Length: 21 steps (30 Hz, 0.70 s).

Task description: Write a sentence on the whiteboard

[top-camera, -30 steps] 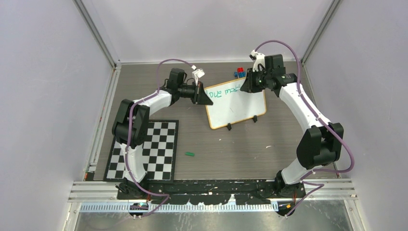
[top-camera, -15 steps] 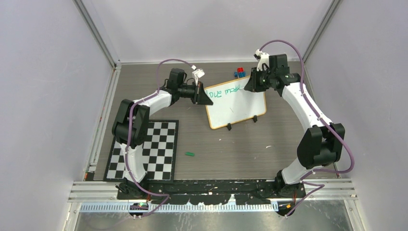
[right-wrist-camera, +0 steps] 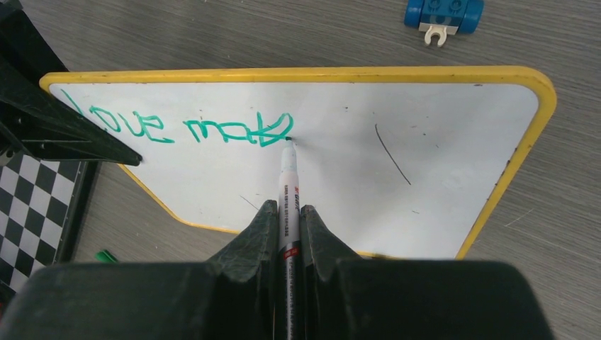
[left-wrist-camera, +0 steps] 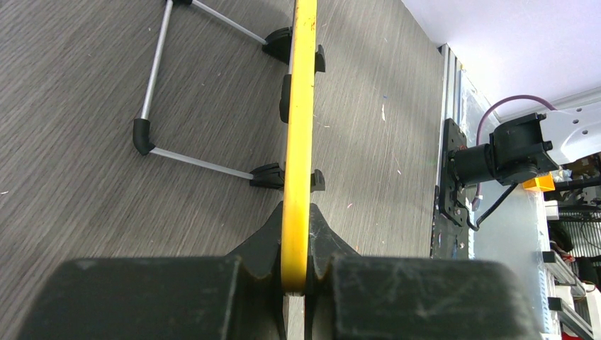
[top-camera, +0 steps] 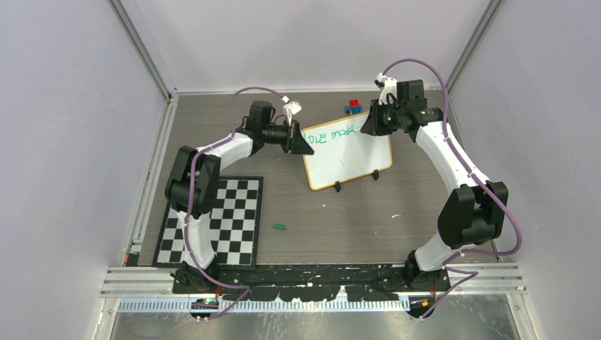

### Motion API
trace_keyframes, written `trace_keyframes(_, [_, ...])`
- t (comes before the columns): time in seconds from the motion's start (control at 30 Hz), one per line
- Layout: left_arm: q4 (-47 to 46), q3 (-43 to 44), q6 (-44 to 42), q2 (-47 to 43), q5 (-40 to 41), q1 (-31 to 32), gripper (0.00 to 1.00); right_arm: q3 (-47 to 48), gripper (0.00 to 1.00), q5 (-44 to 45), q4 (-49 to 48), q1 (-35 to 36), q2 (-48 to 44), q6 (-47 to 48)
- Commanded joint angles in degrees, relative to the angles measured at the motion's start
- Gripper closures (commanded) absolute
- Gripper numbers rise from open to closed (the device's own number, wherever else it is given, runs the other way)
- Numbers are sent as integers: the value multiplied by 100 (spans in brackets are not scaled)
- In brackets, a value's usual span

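You have the whiteboard (top-camera: 351, 156) standing upper centre of the overhead frame, your left gripper (left-wrist-camera: 296, 241) pinching its yellow edge, and your right gripper (right-wrist-camera: 287, 210) clamped on a marker (right-wrist-camera: 288, 173) whose tip touches the green sentence (right-wrist-camera: 177, 129).

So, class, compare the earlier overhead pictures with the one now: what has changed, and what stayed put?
The right gripper, shut on the marker, shifted slightly rightward along the whiteboard's top line of green writing. The left gripper kept clamping its frame; board and checkerboard mat did not move.
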<state>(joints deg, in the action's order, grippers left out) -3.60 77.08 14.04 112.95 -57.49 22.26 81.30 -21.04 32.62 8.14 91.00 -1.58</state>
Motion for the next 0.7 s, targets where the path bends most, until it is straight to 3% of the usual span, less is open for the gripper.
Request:
trace_keyframes(0.0, [111,-88,-110,-67,162,41,100,164,100,236,-115,-206,-105,73])
trace_keyframes(0.67, [87,-106,-94,-75,153,41,100,433,100,-23,-109,15,72,-85])
